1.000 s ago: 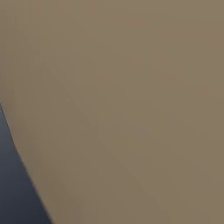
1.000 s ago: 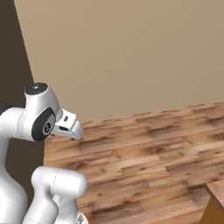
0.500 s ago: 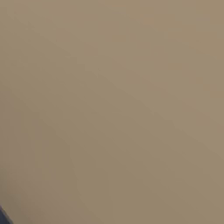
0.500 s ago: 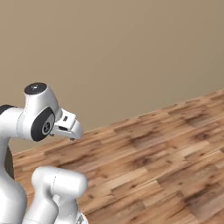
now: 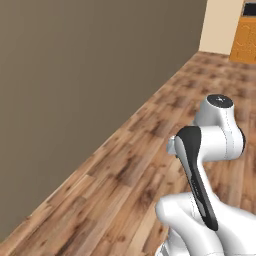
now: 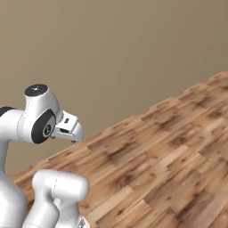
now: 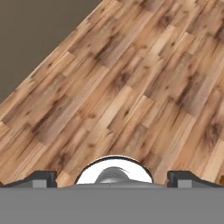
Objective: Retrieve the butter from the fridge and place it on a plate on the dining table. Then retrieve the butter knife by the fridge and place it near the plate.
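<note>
Hand view: tool (image 7: 112, 179) spread wide above wooden floor (image 7: 131, 87).

The light is even and soft with no clear source, and the brown wall (image 5: 75, 100) is a flat, dull tone with no glare and no cast shadow. The wooden floor (image 7: 131, 87) is brighter, its grain slightly smeared and soft in all three views, with coarse, blocky rendering at the edges. The white arm (image 6: 35, 122) carries gentle shading and a faint sheen on its rounded parts.
</note>
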You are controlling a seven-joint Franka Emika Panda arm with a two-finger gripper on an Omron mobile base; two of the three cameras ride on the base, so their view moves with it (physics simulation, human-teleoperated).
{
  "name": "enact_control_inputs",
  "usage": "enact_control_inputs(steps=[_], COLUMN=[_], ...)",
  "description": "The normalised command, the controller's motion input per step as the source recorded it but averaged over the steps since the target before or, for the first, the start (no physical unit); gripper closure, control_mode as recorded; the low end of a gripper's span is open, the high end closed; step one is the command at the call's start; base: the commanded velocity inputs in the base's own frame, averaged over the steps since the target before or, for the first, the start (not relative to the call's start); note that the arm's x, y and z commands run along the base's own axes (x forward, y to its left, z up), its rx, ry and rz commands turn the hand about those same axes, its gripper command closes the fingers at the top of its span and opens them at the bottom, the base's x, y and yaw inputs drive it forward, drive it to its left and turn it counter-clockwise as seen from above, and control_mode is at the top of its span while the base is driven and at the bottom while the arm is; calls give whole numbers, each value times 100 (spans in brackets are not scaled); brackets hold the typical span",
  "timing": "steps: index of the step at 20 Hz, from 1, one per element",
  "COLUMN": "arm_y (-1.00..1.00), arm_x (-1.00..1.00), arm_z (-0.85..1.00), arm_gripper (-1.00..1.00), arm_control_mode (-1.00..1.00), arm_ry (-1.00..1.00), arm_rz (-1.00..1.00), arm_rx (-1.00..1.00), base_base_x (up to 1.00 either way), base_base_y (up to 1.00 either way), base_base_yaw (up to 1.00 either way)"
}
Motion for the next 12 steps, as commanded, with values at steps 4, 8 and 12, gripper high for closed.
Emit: enact_control_inputs(steps=[4, 8, 12], arm_y=[0, 0, 0], arm_x=[0, 0, 0], arm_z=[0, 0, 0], arm_gripper=[-100, -100, -100], arm_control_mode=[100, 100, 100], arm_ry=[0, 0, 0], arm_rz=[0, 0, 0], arm_rx=[0, 0, 0], base_base_x=[100, 100, 100], base_base_y=[18, 18, 16], base_base_yaw=[-44, -45, -44])
